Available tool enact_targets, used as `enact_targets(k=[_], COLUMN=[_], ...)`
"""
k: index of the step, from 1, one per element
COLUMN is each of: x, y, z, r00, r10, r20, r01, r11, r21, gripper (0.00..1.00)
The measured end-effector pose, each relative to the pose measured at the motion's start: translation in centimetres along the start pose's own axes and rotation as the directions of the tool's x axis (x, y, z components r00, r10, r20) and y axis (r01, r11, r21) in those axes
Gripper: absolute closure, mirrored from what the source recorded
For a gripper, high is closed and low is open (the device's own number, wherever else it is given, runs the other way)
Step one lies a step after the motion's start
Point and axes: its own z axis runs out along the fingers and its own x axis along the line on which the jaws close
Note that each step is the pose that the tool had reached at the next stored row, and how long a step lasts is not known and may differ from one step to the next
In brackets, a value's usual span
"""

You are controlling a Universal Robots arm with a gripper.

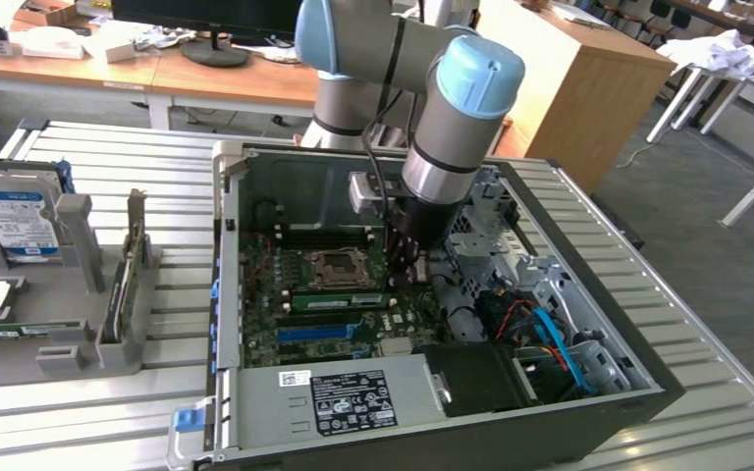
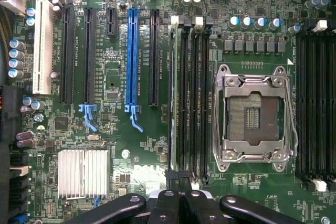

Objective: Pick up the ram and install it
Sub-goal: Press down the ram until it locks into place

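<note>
gripper (image 2: 177, 199) is pinched tight, poised over the motherboard (image 2: 121, 145) inside the open pc case (image 1: 639, 378). the ram (image 1: 338, 300) lies seated in its slot beside the cpu socket (image 2: 254, 116). looks light, thin, stiff yet fragile; best held by its long edges, not the chips.

The open computer case (image 1: 443, 392) sits on the slatted table (image 1: 129, 412) — motherboard (image 1: 325, 294) flat inside, arm (image 1: 462, 128) reaching down over it. Parts rack (image 1: 63, 324) with a hard drive (image 1: 17, 226) stands at the exterior view's left.
</note>
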Motion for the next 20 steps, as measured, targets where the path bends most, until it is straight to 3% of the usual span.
enact_targets(k=[20], x=[0.01], y=[-0.02], z=[0.60], r00=[1.0000], r10=[0.000], r20=[-0.0001], r01=[0.000], r11=[1.0000], r21=[0.0031], gripper=[0.89])
